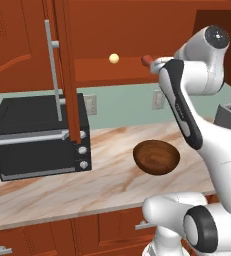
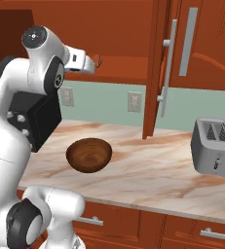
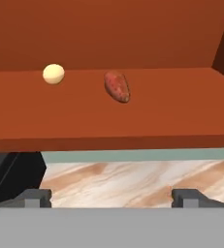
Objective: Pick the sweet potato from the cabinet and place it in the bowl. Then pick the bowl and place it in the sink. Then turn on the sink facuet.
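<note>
A pale marbled stone counter runs below reddish-brown wooden wall cabinets and a green-grey wall; on it stand one black toaster oven, one silver toaster, one glossy dark brown wooden bowl; one reddish oblong sweet potato lies on the cabinet shelf beside one pale yellow ball; the gripper faces them, fingers spread wide, empty.

Black toaster oven on marble counter; silver toaster; pale yellow ball.
</note>
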Robot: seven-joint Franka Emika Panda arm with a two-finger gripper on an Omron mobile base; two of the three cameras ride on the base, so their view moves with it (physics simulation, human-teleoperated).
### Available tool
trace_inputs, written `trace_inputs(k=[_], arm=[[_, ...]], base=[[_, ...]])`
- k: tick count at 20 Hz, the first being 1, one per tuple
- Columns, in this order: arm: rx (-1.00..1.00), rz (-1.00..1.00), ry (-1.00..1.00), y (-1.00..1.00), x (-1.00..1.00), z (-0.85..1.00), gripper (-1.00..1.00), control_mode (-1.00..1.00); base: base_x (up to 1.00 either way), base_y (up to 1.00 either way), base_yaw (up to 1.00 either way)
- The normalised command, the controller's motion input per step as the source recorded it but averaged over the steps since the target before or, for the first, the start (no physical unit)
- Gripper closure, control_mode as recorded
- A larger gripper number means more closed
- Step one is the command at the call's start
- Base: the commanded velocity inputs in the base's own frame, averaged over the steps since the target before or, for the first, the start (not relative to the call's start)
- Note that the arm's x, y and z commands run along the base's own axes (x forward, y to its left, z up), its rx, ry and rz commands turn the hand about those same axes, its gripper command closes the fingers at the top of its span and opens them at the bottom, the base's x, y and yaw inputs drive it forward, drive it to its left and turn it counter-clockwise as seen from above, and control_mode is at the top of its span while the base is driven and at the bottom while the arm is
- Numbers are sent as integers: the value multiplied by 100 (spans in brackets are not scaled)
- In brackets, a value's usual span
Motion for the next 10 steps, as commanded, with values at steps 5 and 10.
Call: trace_inputs(k=[5, 10], arm=[[0, 0, 4, 0, 94, 5, -100, -100], [0, 0, 10, -1, 100, -17, -100, -100]], base=[[0, 0, 0], [0, 0, 0]])
